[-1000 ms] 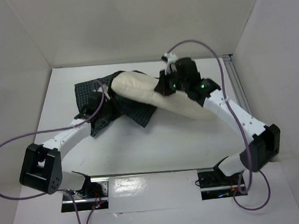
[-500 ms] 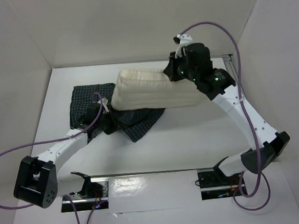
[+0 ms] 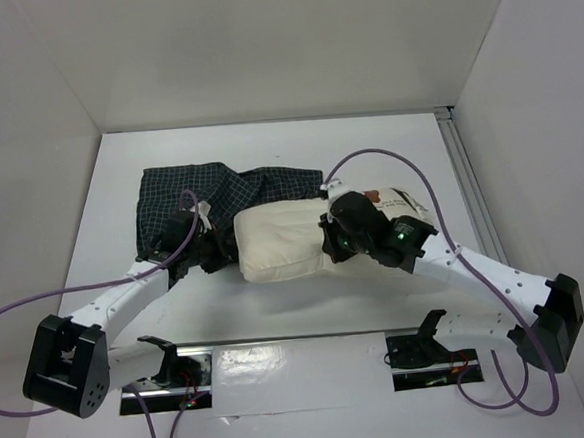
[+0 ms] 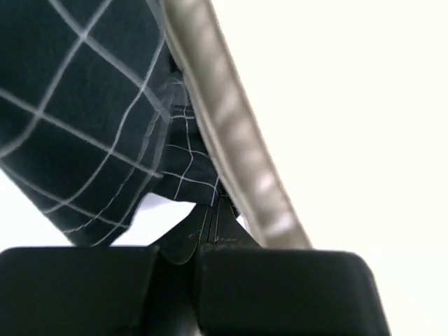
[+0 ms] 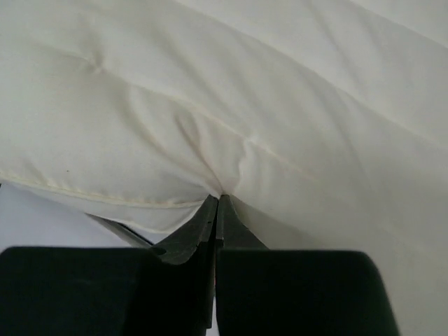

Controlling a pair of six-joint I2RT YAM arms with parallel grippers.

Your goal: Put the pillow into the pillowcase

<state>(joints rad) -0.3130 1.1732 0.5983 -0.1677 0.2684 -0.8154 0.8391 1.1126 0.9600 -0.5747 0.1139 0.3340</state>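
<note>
1. We're looking down on the table [image 3: 367,144], and the pillow [image 3: 279,245] lies across the middle of the overhead frame, plump and cream, stretching from centre out to the right.
2. At its right end we catch a small brown print and a line of dark text, just above the right arm [image 3: 476,271].
3. The pillowcase [image 3: 225,189] lies rumpled just left of centre and higher in the frame. It is dark with a fine white check, and its lower edge meets the pillow's upper left side. Whether it runs underneath, we cannot tell.
4. Over to the right gripper [image 5: 215,203]: in its wrist view the two fingers are pressed together with a pucker of cream fabric nipped at the tips. It's clamped on the pillow.
5. From above, it sits on the pillow near the centre of the frame.
6. Now the left gripper [image 4: 212,210]: its fingers are drawn together too, with checked cloth coming right down into the tips. It's pinching the pillowcase.
7. In that same view the pillow's seamed edge runs diagonally from top centre to lower right, touching the checked cloth.
8. From above, it sits at the pillow's left end, where cream meets check.
9. As far as we can see, the pillow's cream surface lies uncovered, outside the pillowcase.
</note>
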